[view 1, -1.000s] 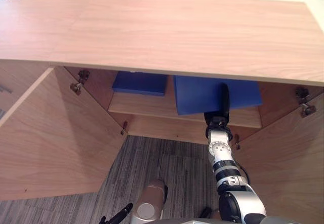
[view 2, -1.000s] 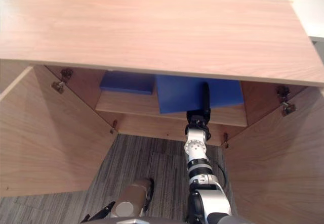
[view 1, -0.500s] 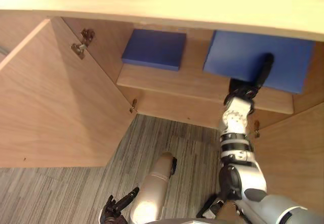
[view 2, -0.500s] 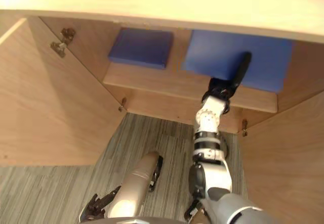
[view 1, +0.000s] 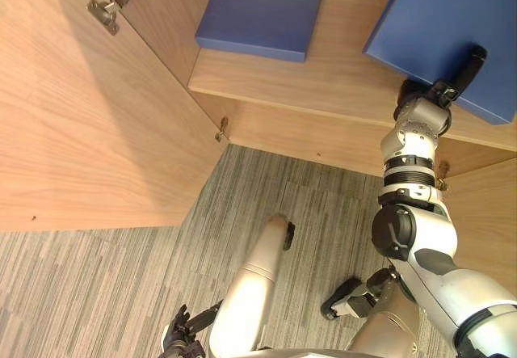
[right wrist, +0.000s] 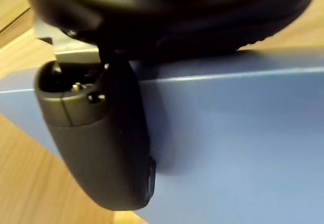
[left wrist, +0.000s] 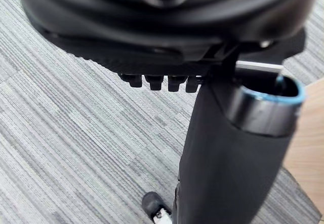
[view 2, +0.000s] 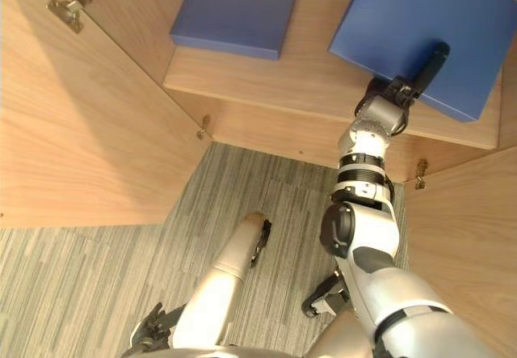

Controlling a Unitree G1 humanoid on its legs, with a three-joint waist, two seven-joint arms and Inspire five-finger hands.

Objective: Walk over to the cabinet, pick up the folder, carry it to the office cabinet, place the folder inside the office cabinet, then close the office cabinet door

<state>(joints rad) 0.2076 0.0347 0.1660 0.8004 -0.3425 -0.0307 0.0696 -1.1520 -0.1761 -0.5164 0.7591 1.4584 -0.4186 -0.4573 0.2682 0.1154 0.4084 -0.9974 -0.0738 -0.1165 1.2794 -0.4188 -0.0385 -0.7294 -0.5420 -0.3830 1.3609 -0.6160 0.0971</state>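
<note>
The right hand (view 1: 440,93) pinches the flat blue folder (view 1: 452,14), thumb on top, above the wooden cabinet shelf (view 1: 323,79); a second blue folder (view 1: 262,14) lies there; the left hand (view 1: 182,335) hangs loose, fingers apart, near the grey carpet floor (view 1: 97,293).

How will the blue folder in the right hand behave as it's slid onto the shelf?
Likely stiff: the folder shows flat, straight edges though the right hand grips just one edge. Probably light, since a thumb pinch holds it. Its smooth face may slide easily across the shelf.
</note>
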